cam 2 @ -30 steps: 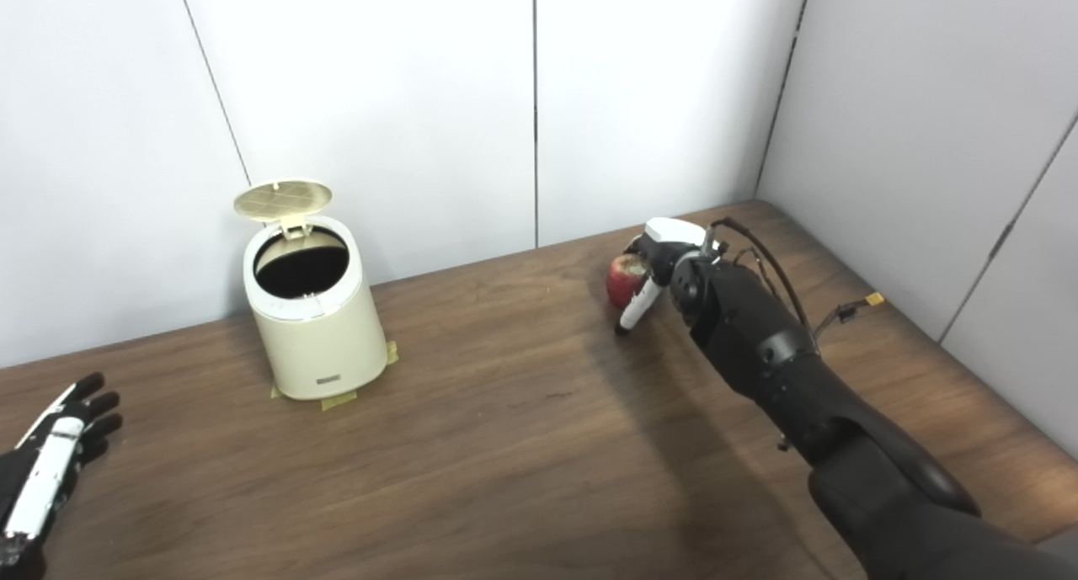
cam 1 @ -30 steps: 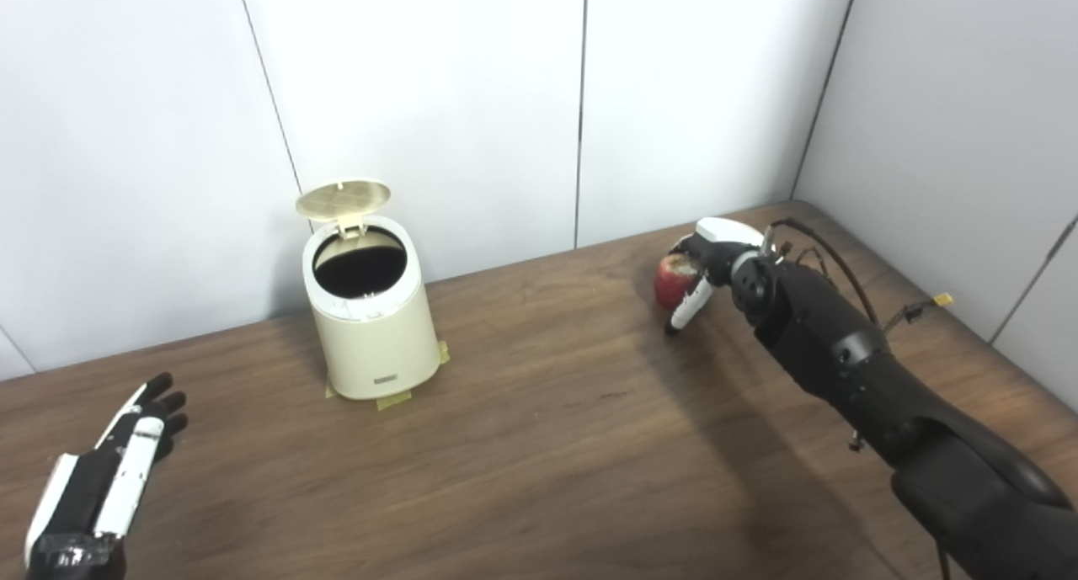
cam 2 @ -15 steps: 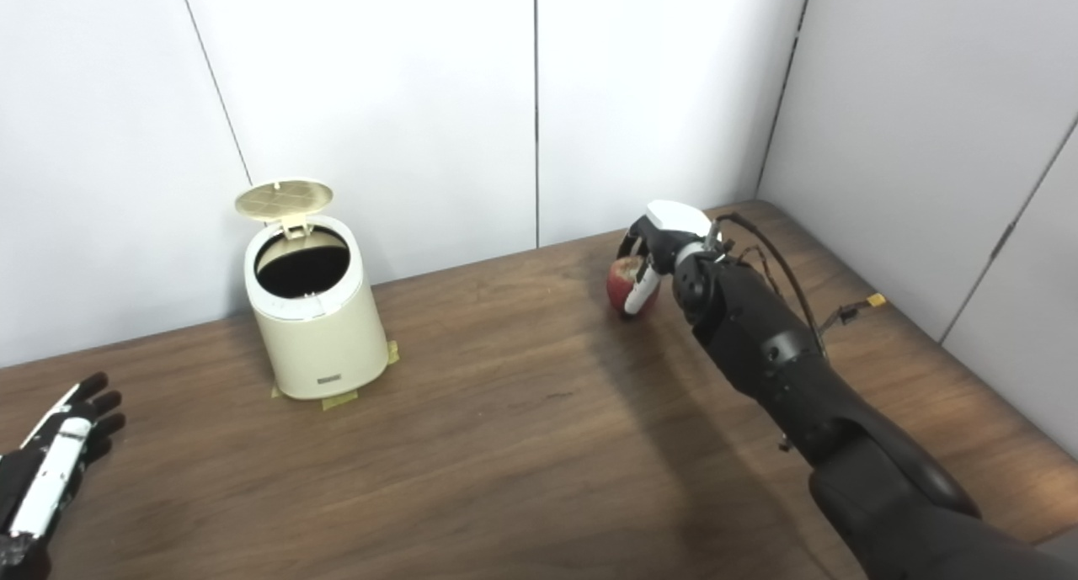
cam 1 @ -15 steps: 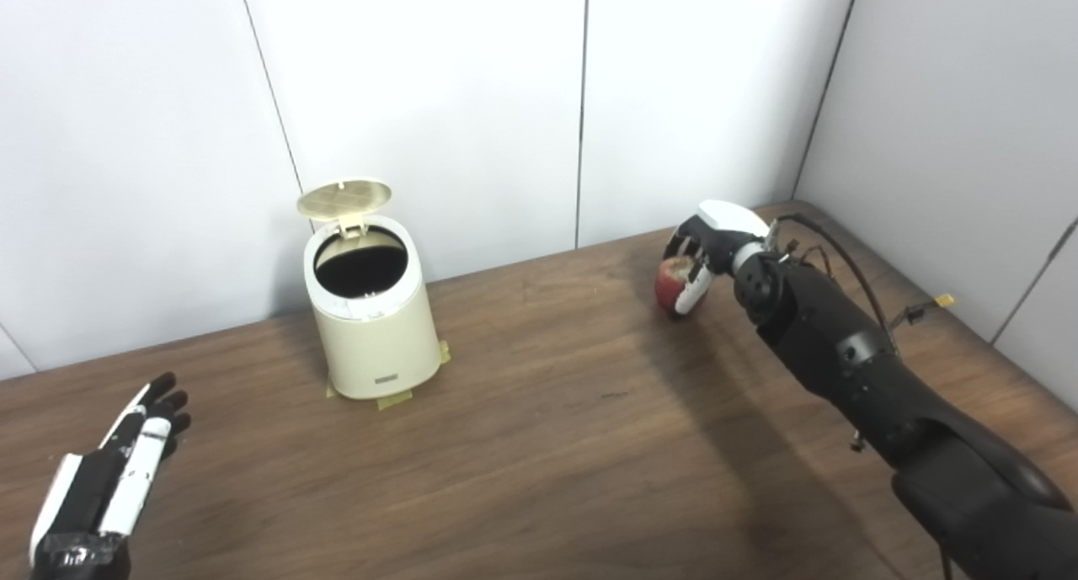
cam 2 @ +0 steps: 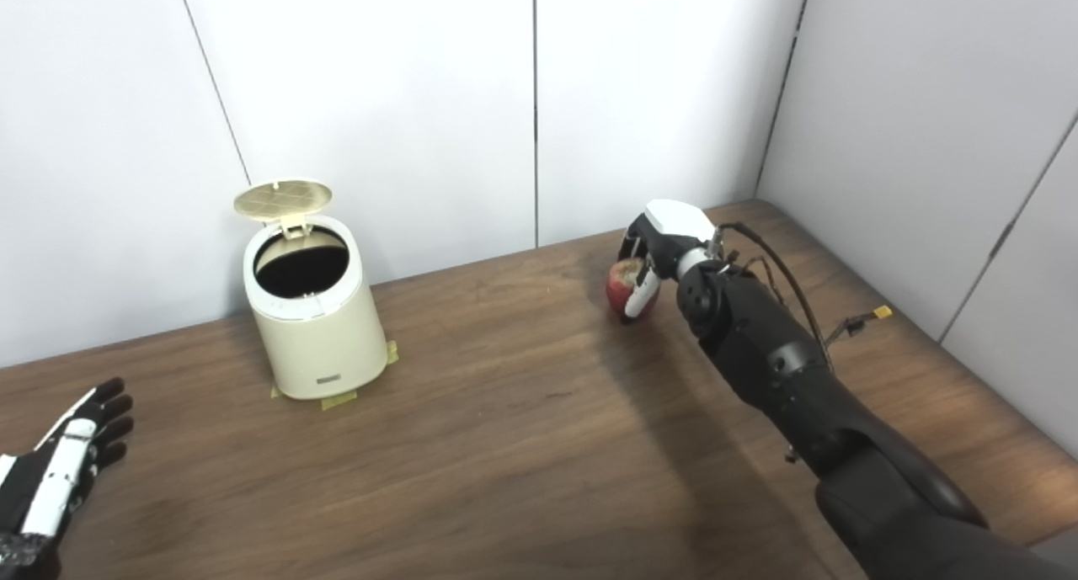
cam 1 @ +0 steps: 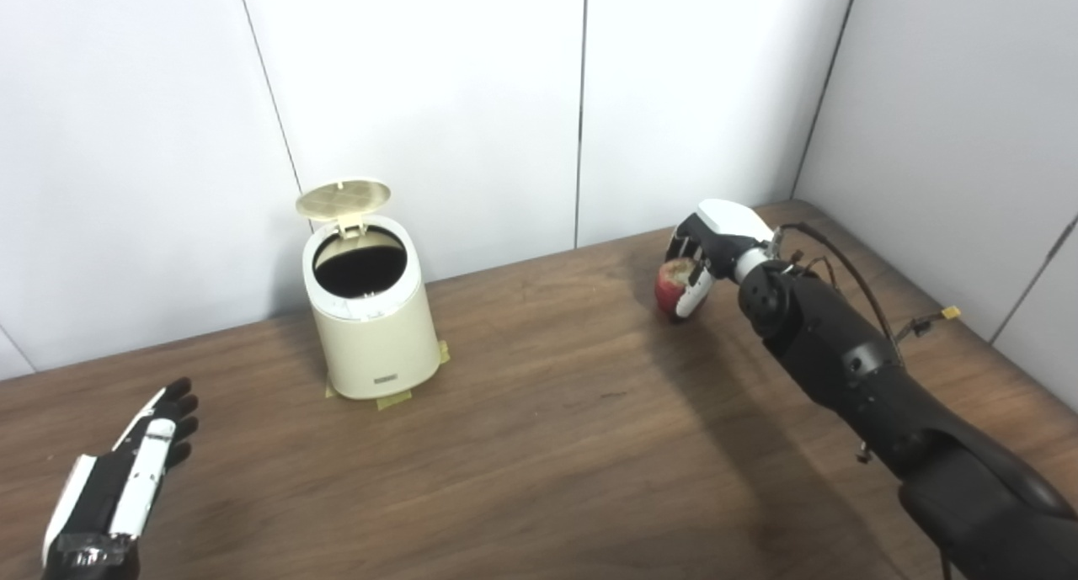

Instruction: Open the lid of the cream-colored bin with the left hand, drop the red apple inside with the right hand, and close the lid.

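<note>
Two hands: you had both in view, one working and one waiting.
Right hand: your right hand (cam 1: pixel 706 245) was curled around the apple (cam 1: pixel 671 282) near the desk's far right corner, fingers over the top and thumb across the front, a wrap that suits a round fruit.
Apple: whether it rested on the desk (cam 1: pixel 547 428) or was just clear of it, I could not tell.
Left hand: your left hand (cam 1: pixel 126 475) hung by the near left corner, fingers straight and apart, holding nothing, well clear of the bin (cam 1: pixel 372 327), likely so the drop path stayed free.
Bin: it stood near the far edge, left of middle, on tape tabs (cam 1: pixel 392 401) that probably kept it from sliding.
Lid: the lid (cam 1: pixel 343 197) stood upright at the back, mouth uncovered, so the opening step looked done.
Remaining: the carry, drop and closing.
</note>
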Robot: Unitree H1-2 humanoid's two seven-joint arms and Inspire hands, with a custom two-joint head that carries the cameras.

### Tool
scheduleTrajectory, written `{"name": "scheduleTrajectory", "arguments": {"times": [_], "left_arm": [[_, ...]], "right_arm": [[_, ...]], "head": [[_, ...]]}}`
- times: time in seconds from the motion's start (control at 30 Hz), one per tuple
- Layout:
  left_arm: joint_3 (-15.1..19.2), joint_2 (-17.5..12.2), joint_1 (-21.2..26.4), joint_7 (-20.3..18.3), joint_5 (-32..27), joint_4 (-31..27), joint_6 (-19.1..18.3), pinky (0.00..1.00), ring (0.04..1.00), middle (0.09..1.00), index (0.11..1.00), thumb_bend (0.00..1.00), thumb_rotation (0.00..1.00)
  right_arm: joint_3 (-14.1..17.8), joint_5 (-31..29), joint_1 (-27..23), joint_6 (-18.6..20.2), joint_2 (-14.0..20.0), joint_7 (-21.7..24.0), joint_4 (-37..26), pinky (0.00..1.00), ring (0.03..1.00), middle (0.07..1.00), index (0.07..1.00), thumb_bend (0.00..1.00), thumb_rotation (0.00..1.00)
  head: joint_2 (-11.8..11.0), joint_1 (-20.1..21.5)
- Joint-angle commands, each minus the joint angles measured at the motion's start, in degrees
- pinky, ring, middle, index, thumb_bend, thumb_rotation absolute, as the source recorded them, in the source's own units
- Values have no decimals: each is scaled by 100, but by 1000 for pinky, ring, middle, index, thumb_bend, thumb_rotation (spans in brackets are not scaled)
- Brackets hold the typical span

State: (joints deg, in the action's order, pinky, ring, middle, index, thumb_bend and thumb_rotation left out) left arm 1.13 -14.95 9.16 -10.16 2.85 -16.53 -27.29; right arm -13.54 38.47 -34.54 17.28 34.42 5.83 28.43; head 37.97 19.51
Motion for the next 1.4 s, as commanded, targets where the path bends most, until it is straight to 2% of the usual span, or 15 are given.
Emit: {"name": "scheduleTrajectory", "arguments": {"times": [0.0,0.17,0.37,0.5,0.6,0.77,0.87,1.07,1.37], "left_arm": [[-3,-86,161,0,67,-126,48,917,929,940,954,364,1000],[-64,-106,138,33,150,-103,62,921,929,938,948,391,1000],[-84,-2,60,85,187,-128,56,924,930,939,940,438,976],[-103,57,35,78,168,-123,77,913,916,932,929,437,977],[-120,126,1,94,189,-130,47,918,927,940,934,444,977],[-195,165,-21,156,304,-35,135,891,909,934,941,476,952],[-249,206,-51,193,375,-22,161,900,903,917,942,467,935],[-331,288,-77,229,487,-8,139,909,913,921,939,485,940],[-456,446,-134,341,703,-14,169,886,909,927,935,472,966]], "right_arm": [[108,7,-205,-127,145,-188,-317,513,447,519,468,518,0],[161,67,-133,24,71,-132,-1074,492,429,509,485,519,0],[151,210,-81,-98,-102,-175,-2051,469,432,500,493,520,0],[114,326,-142,-196,-369,-166,-2592,444,424,495,507,519,0],[62,406,-246,-182,-651,-77,-2982,468,419,492,512,519,0],[-85,607,-412,-344,-1045,-91,-3287,456,436,489,495,521,0],[-189,659,-541,-397,-1324,-64,-3377,388,392,503,524,515,0],[-316,559,-813,-682,-1741,-45,-3220,358,400,507,517,500,0],[-325,508,-1155,-1092,-2311,-402,-2440,333,398,506,533,496,0]], "head": [[4,-13],[12,-229],[17,-452],[2,-596],[-26,-715],[-99,-960],[-129,-1070],[-165,-1182],[-183,-1417]]}}
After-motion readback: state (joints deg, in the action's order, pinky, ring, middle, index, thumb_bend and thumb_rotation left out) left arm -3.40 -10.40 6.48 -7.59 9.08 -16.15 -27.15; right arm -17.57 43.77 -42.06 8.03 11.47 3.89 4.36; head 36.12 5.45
